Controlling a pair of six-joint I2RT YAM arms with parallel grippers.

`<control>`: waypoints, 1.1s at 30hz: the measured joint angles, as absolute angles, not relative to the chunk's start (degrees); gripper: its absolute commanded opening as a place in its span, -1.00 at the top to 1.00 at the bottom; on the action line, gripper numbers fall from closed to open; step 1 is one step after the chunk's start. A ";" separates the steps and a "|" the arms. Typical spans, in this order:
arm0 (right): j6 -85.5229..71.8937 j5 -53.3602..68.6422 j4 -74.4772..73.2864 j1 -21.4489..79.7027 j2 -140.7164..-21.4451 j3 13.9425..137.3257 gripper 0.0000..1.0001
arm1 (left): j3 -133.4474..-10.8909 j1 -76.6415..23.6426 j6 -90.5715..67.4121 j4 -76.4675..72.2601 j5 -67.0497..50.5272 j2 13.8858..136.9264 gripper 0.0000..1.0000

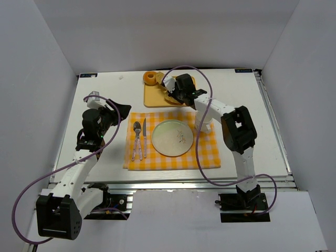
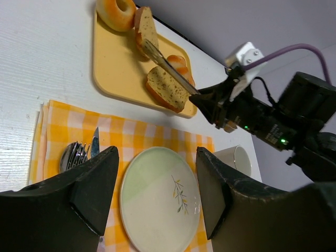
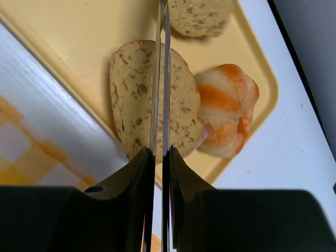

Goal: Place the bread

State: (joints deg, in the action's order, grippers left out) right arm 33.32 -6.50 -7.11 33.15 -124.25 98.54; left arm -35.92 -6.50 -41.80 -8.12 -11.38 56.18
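You're risking a skid off the bread (image 3: 139, 100): the right gripper (image 3: 161, 21) is hanging over it nearly shut, holding thin metal tongs.

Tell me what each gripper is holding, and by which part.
The right gripper holds thin metal tongs by their rear end; the tips reach over the bread. The left gripper is open, holding nothing.
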 measured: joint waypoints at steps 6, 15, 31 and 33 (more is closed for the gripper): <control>32.29 -4.40 -6.90 33.12 -115.28 93.49 0.80 | -35.92 -6.50 -41.80 -8.12 -11.38 56.18 -0.41; 31.46 0.45 -6.11 33.15 -103.83 83.50 0.82 | -35.92 -6.50 -41.80 -8.03 -11.38 56.12 -0.41; 40.60 17.37 -20.95 33.15 -68.47 58.19 0.88 | -35.07 -6.50 -41.85 -7.81 -11.35 54.00 -0.41; 42.48 17.87 -23.18 33.12 -65.65 56.10 0.88 | -35.07 -6.50 -41.87 -7.94 -11.40 54.02 -0.41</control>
